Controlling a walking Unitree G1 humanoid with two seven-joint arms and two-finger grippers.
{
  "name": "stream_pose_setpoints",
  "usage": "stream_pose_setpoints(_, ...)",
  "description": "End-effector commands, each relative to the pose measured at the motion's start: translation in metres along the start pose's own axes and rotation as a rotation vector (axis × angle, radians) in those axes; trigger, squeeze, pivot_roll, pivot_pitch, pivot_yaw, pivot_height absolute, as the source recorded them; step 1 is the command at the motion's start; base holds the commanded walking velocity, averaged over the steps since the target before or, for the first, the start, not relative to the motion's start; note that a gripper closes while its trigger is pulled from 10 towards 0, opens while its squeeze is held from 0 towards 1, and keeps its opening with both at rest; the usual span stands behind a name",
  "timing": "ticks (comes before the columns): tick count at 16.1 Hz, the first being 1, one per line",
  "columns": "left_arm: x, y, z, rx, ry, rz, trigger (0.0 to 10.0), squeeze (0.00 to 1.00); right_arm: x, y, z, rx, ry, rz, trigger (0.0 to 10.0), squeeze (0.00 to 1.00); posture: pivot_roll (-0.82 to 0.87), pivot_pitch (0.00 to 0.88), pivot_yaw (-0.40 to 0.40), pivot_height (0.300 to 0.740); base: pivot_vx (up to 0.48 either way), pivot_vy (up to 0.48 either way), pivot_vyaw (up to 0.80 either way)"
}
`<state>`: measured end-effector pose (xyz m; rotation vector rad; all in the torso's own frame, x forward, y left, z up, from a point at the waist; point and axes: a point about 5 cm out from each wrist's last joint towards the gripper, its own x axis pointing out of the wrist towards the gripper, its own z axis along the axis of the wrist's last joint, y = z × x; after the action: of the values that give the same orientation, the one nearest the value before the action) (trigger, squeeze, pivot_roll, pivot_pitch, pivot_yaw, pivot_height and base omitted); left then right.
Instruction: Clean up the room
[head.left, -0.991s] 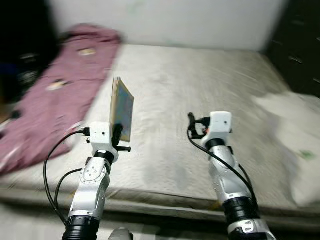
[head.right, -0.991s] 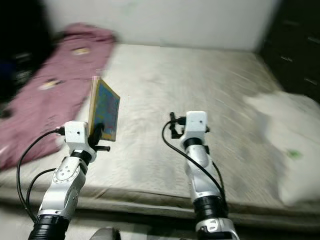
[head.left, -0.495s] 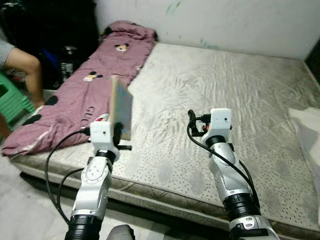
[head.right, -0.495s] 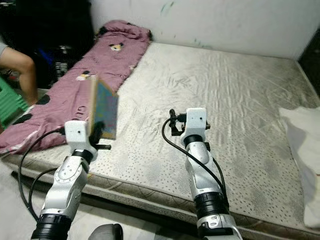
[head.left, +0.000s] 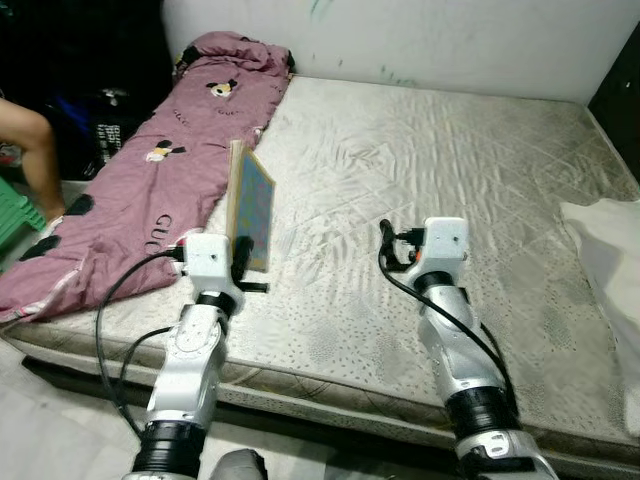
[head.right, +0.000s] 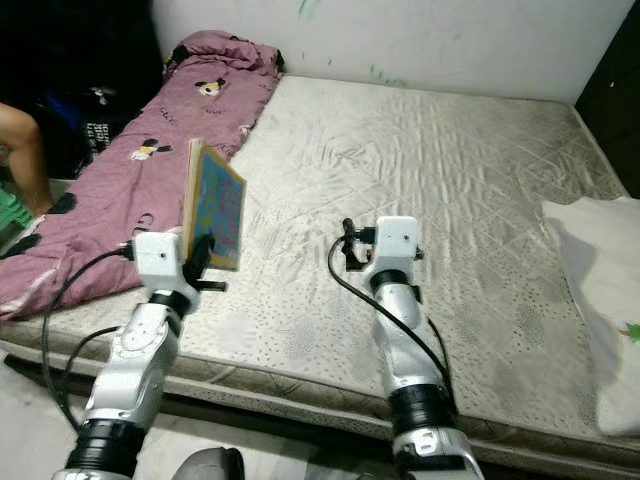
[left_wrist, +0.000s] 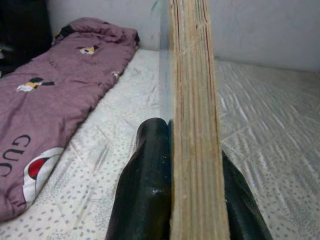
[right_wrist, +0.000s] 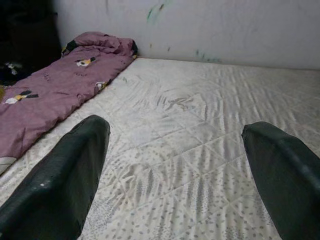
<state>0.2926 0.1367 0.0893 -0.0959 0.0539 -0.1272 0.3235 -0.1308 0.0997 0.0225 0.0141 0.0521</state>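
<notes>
The left hand is clamped on a thin book with a blue patterned cover and yellowed page edges, one black finger pressed to each face. The book stands upright on its lower edge in the grip, above the near left part of the bed, its cover facing right. Just left of it, a long maroon quilt printed with cartoon figures and letters lies along the left side of the bare, pale quilted mattress, running from the near edge to the far wall, where it bunches up.

The right hand hovers over the middle near part of the mattress with its two black fingers spread wide and nothing between them.

A white pillow or folded cloth rests at the right edge of the bed. At the far left, beside the bed, a person's bare leg and part of a green plastic stool show against a dark corner.
</notes>
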Motion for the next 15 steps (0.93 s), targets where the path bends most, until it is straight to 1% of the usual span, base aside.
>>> stream_pose_setpoints(1, 0.0025, -0.0033, 0.0091, 0.004, -0.044, -0.017, 10.0, 0.0, 0.0014, -0.0026, 0.0008, 0.0, 0.001, -0.008, 10.0, 0.0, 0.04, 0.0, -0.007, 0.74, 0.0, -0.24, -0.7)
stream_pose_setpoints(4, 0.0045, -0.0034, 0.009, 0.002, -0.041, -0.014, 10.0, 0.0, 0.0013, -0.0038, 0.0, -0.006, 0.003, -0.01, 10.0, 0.0, 0.03, 0.0, -0.006, 0.74, 0.0, -0.241, 0.0)
stream_pose_setpoints(9, 0.0031, -0.0051, 0.0072, -0.003, -0.033, -0.013, 10.0, 0.0, -0.0005, -0.0052, -0.0019, -0.012, 0.011, -0.013, 10.0, 0.0, 0.03, 0.0, -0.007, 0.74, 0.0, 0.0, 0.0)
stream_pose_setpoints(15, 0.003, -0.004, 0.0073, -0.004, -0.032, -0.009, 10.0, 0.0, -0.001, -0.0056, -0.0023, -0.012, 0.012, -0.015, 10.0, 0.0, 0.03, 0.0, -0.007, 0.74, 0.0, -0.259, 0.0)
